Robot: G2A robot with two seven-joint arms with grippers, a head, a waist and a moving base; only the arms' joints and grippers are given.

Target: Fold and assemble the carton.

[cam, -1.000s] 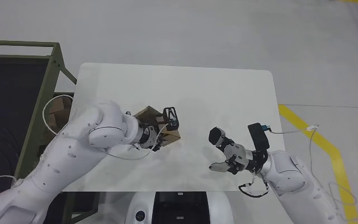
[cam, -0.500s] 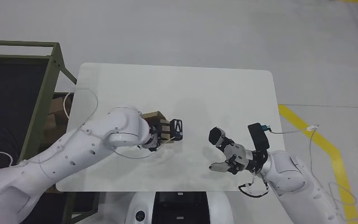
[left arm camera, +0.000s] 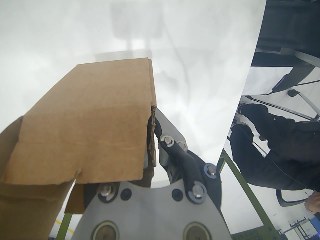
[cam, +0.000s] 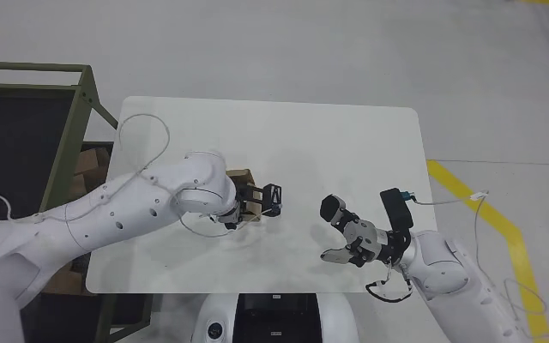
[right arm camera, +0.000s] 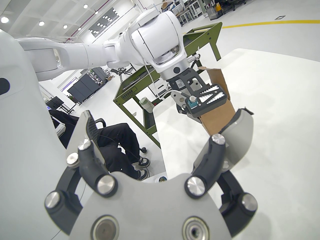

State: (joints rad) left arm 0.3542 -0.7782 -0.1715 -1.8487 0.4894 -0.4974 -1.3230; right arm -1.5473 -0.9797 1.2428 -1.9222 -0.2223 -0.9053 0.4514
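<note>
The brown carton (cam: 241, 178) sits at the middle left of the white table (cam: 343, 137), mostly covered from above by my left wrist. My left gripper (cam: 255, 204) is shut on it. In the left wrist view a folded cardboard panel (left arm camera: 87, 131) lies across the jaws, with one finger (left arm camera: 160, 128) pressed against its torn edge. My right gripper (cam: 341, 233) hovers open near the table's front edge, right of the carton and apart from it. The right wrist view has the carton (right arm camera: 217, 111) beyond the spread fingers (right arm camera: 88, 126) of that gripper (right arm camera: 162, 128).
A green metal rack (cam: 64, 146) stands off the table's left edge, with cardboard boxes (cam: 86, 171) low down between its top and the table. A yellow floor line (cam: 480, 206) runs to the right of the table. Bare tabletop stretches behind and between the grippers.
The left arm has swung its elbow right and toward the table's back. The carton has turned in its gripper, so less of it shows from above. The right arm has stayed still.
</note>
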